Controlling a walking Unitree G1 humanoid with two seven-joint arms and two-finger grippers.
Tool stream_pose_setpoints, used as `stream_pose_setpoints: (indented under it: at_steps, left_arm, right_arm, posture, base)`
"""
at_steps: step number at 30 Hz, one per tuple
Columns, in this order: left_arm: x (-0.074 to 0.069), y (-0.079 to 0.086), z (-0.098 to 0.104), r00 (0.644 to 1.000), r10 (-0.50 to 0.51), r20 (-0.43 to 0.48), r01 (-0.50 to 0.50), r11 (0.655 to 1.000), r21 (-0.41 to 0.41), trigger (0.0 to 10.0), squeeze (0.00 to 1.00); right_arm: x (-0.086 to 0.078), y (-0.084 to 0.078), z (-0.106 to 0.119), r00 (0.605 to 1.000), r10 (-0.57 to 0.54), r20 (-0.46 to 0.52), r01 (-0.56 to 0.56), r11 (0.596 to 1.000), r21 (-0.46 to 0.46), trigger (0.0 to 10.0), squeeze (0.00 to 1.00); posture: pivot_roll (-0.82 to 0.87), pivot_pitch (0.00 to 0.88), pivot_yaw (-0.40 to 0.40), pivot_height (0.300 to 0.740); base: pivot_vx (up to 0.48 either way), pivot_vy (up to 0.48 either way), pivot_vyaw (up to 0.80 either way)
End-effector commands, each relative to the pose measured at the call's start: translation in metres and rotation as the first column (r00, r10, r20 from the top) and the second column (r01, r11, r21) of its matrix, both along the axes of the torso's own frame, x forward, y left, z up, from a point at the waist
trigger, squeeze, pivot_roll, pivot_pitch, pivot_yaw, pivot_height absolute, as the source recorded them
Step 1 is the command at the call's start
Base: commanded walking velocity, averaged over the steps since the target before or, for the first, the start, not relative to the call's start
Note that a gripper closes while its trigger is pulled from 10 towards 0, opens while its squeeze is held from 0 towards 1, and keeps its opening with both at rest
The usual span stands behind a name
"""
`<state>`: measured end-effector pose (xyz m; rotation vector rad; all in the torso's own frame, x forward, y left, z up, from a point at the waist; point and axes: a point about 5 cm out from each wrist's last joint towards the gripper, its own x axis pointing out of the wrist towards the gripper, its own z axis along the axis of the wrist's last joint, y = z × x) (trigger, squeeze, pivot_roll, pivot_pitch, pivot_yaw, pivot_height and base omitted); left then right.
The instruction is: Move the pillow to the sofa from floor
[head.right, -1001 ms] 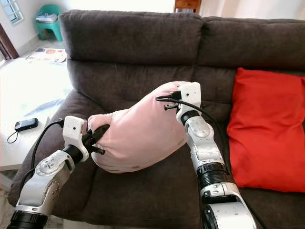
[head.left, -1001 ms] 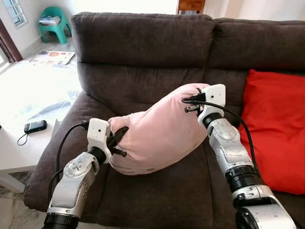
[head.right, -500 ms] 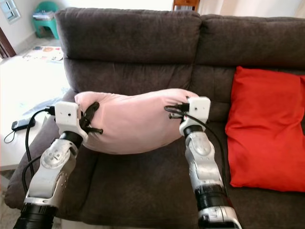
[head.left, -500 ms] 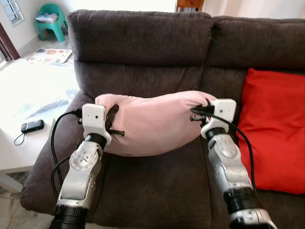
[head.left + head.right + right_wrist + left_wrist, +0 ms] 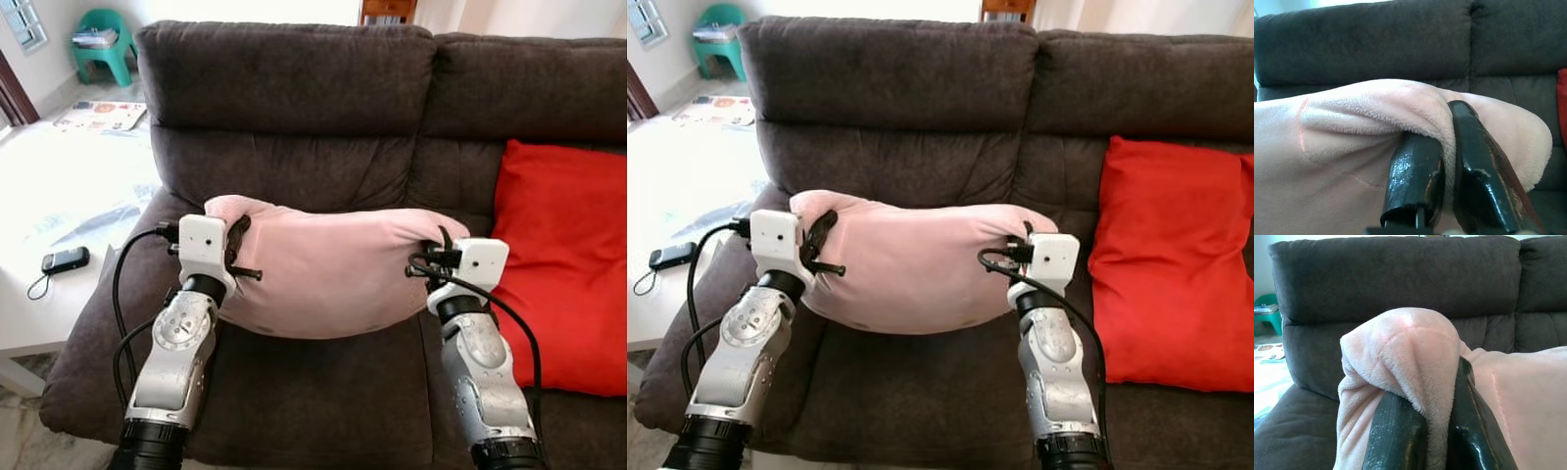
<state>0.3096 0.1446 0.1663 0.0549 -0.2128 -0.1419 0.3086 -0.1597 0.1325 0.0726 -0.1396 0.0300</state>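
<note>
Our fingers [image 5: 1396,440] on the left gripper [image 5: 1437,431] are pinched tight on a fold of the soft pale-pink plush pillow [image 5: 328,274], and those of the right gripper [image 5: 1447,171] are likewise clamped on the fabric at its other end; the wrist views show this grip plainly, black pads pressed into fleece with only a thin ridge of cloth between them, whereas from the head we see mostly the white wrist housings and cables at either end of the pillow; the pillow stretches sideways between our two grippers, in front of the backrest and over the seat of the dark brown fabric sofa [image 5: 294,108], its lower edge sagging close to the seat cushion, though we cannot tell whether it touches; the head views give what the wrist cameras lack: a bright red square cushion [image 5: 563,255] leaning against the backrest to our right, near the right gripper but apart from the pink pillow; to our left, beyond the sofa arm, a white low table [image 5: 59,196] carries a small dark phone [image 5: 65,259] with a cord, and farther back stands a green plastic stool [image 5: 106,41]; the brown seat under the pillow lies open, with the red cushion bounding it on our right and the sofa arm on our left.
</note>
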Motion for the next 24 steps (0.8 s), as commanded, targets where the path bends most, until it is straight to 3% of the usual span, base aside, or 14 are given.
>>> stream_pose_setpoints:
  at_steps: [1, 8, 24]
  left_arm:
    - [0.0006, 0.0149, 0.0089, 0.995, 0.079, 0.055, -0.080, 0.997, 0.009, 10.0, 0.00]
    - [0.0002, 0.0138, 0.0063, 0.997, 0.070, 0.045, -0.070, 0.997, 0.012, 10.0, 0.00]
    - [0.0009, 0.0136, 0.0059, 0.997, 0.065, 0.047, -0.066, 0.998, 0.009, 10.0, 0.00]
  right_arm:
    - [0.0046, -0.0090, 0.0225, 0.994, -0.061, 0.092, 0.058, 0.998, 0.033, 10.0, 0.00]
    - [0.0041, -0.0024, 0.0216, 0.995, -0.042, 0.088, 0.039, 0.999, 0.038, 10.0, 0.00]
    - [0.0062, -0.0044, 0.0251, 0.994, -0.063, 0.090, 0.058, 0.997, 0.056, 10.0, 0.00]
  posture:
    - [-0.01, 0.054, -0.005, 0.740]
    - [0.00, 0.050, -0.003, 0.740]
    - [0.00, 0.044, 0.000, 0.740]
  base:
    - [0.000, 0.244, 0.00]
    - [0.000, 0.242, 0.00]
    - [0.000, 0.315, 0.00]
